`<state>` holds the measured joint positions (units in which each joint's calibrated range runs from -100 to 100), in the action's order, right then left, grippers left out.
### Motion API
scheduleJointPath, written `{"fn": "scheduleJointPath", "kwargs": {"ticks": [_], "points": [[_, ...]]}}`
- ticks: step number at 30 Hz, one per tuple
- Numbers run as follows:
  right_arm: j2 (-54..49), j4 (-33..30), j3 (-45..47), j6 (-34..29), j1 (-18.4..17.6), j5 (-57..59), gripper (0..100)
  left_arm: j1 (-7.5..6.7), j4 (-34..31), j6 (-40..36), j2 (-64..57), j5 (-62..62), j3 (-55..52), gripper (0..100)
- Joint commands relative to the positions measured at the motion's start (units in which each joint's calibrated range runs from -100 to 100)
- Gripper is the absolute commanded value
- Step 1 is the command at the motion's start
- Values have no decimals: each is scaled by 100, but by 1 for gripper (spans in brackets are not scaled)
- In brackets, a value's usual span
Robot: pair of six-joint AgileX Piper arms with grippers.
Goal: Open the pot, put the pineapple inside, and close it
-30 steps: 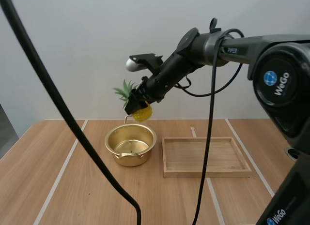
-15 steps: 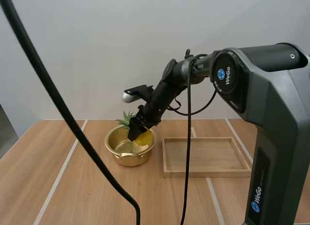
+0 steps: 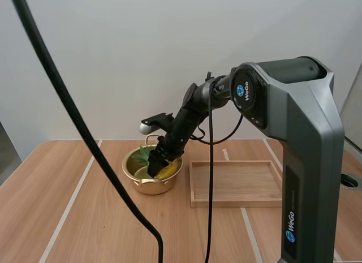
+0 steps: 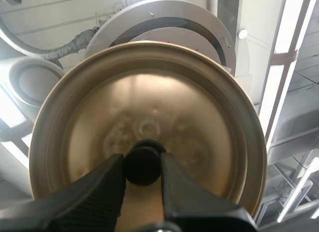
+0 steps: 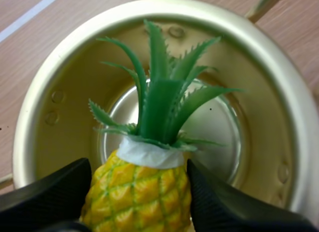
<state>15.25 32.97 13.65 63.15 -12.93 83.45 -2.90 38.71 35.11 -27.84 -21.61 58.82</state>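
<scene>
A gold pot [image 3: 148,185] stands uncovered on the wooden table. My right gripper [image 3: 156,167] reaches down into it, shut on a yellow pineapple [image 3: 164,171] whose green leaves [image 3: 141,154] point toward the pot's left rim. In the right wrist view the pineapple [image 5: 135,191] sits pinched between the two black fingers [image 5: 45,189], its crown over the pot's shiny floor [image 5: 219,127]. My left gripper [image 4: 143,167] is shut on the black knob [image 4: 143,164] of the gold lid [image 4: 199,112], held up away from the table.
A shallow wooden tray [image 3: 237,184] lies just right of the pot. White lines run along the tabletop. The right arm's tall grey base [image 3: 305,161] stands at the right side.
The right arm has lowered the pineapple from above the pot's back rim down into the pot, keeping hold of it.
</scene>
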Motion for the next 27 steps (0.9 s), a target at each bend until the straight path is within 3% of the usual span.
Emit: {"fn": "scheduleJointPath", "kwargs": {"ticks": [1, 8, 12, 16, 27], "points": [[-39, -56, -20, -31, -38, -35, 0, -15, -44, 7, 36, 27, 17, 0], [-39, -366, -20, -311, -45, 332, 0, -15, -44, 42, 51, 27, 17, 0], [-63, -510, -20, -393, -45, 433, 41, -15, -44, 42, 51, 27, 17, 0], [-213, -407, -20, -332, -45, 190, 100, -15, -44, 42, 51, 27, 17, 0], [-1307, -408, -20, -164, -45, -543, 100, -15, -44, 42, 51, 27, 17, 0]]}}
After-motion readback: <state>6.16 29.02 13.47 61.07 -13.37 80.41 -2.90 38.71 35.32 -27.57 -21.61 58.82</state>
